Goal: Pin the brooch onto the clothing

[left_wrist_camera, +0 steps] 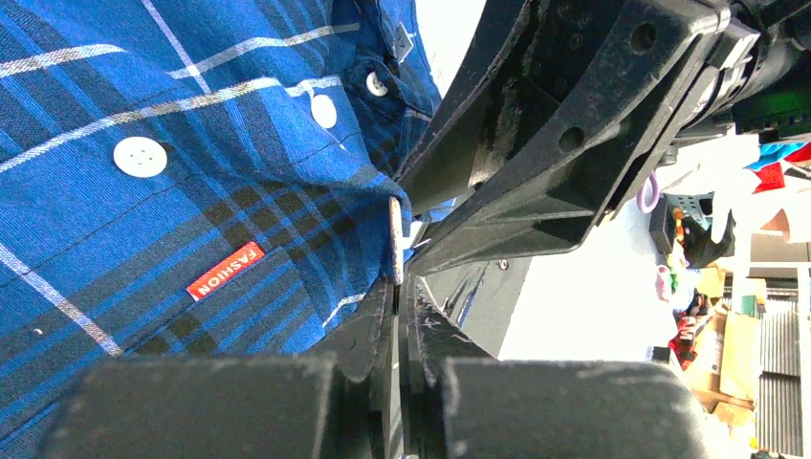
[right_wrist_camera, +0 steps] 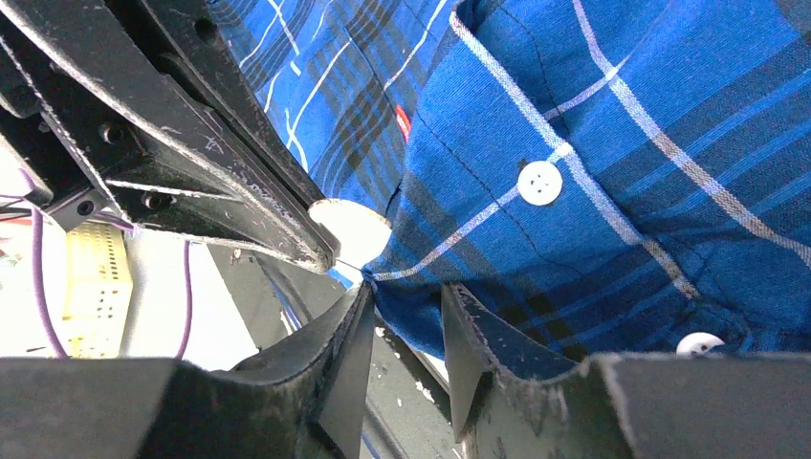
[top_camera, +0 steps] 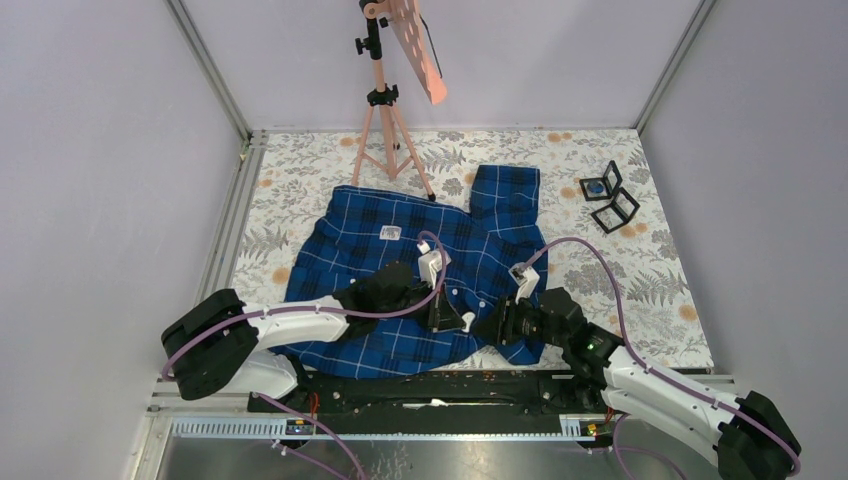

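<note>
On a floral-print tablecloth (top_camera: 640,290), a dark-blue plaid button-up shirt (top_camera: 400,250) lies spread. At its front hem the left gripper (left_wrist_camera: 397,301) is clenched on a small pale round brooch (right_wrist_camera: 349,229). The right gripper (right_wrist_camera: 406,330), jaws apart, straddles that hem, probably to steady the cloth for pinning.

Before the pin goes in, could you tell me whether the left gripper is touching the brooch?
Touching. The left wrist view shows the left gripper shut on the brooch, whose disc stands edge-on out of the closed tips.
</note>
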`<state>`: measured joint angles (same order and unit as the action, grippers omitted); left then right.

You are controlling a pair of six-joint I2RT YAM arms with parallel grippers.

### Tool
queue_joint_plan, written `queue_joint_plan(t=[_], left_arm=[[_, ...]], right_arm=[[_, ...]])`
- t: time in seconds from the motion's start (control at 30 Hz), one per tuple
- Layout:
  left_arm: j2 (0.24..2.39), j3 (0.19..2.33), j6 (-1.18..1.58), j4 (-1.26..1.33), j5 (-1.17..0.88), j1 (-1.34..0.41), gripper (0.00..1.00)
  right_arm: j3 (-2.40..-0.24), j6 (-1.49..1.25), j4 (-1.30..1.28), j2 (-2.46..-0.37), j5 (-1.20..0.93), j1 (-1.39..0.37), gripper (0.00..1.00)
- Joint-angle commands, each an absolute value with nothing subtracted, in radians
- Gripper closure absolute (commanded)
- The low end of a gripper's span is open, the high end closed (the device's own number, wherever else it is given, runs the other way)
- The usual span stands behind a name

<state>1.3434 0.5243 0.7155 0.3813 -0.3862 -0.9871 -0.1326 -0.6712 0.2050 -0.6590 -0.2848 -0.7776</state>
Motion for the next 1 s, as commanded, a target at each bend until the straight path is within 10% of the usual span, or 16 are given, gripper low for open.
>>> queue_joint_plan(t=[0.0, 0.97], left_arm=[[1.328, 0.516, 0.684, 0.471, -0.484, -0.981, 1.00], [1.359, 0.566, 0.532, 0.409, -0.805, -0.972, 1.00]], right_arm=[[-0.121, -0.674, 0.258, -0.647, -0.317, -0.770, 0.62], [-0.167, -0.685, 0.358, -0.742, -0.549, -0.734, 0.70]])
